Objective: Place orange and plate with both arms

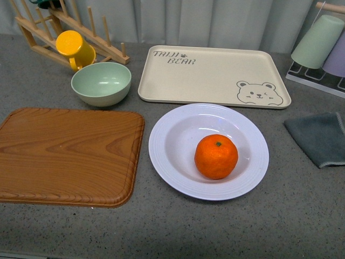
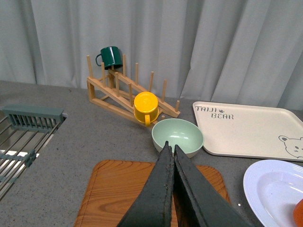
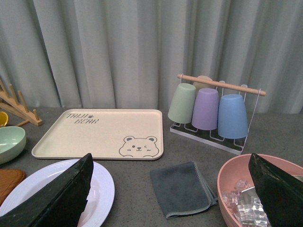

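The orange (image 1: 216, 156) sits inside the pale lavender-white plate (image 1: 167, 129) on the grey counter, right of centre in the front view. Neither arm shows in the front view. In the left wrist view my left gripper (image 2: 170, 147) is shut and empty, raised above the wooden board (image 2: 113, 189); the plate's edge (image 2: 265, 184) and a sliver of the orange (image 2: 299, 213) show beside it. In the right wrist view my right gripper (image 3: 170, 163) is open and empty, raised above the counter, with the plate's rim (image 3: 102, 187) beside one finger (image 3: 61, 198).
A wooden board (image 1: 64, 154) lies left of the plate. A mint bowl (image 1: 101, 82), yellow mug (image 1: 75, 48) and wooden rack (image 1: 59, 27) stand behind it. The beige bear tray (image 1: 210, 73) lies behind the plate. A grey cloth (image 1: 321, 137), cup rack (image 3: 213, 111) and pink bowl of ice (image 3: 255, 189) are at the right.
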You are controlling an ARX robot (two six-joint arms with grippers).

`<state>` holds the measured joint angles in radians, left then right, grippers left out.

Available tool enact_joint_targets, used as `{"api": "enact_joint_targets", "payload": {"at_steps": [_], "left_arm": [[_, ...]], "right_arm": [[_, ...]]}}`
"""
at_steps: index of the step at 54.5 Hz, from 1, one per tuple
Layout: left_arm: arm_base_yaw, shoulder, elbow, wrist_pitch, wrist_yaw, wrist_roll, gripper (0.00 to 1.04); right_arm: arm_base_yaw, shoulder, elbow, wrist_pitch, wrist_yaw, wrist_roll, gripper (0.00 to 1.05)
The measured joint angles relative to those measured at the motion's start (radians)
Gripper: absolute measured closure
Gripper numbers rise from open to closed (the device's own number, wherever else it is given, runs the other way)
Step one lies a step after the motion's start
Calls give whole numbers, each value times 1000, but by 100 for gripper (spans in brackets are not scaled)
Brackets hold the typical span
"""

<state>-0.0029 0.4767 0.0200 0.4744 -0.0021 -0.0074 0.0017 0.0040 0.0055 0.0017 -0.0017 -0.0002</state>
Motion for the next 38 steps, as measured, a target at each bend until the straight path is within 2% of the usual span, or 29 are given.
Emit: {"api": "enact_joint_targets", "payload": {"at_steps": [38], "left_arm": [[0,-270,0,-264,0,0,101]], "right_arm": [[0,0,0,0,0,0,9]]}}
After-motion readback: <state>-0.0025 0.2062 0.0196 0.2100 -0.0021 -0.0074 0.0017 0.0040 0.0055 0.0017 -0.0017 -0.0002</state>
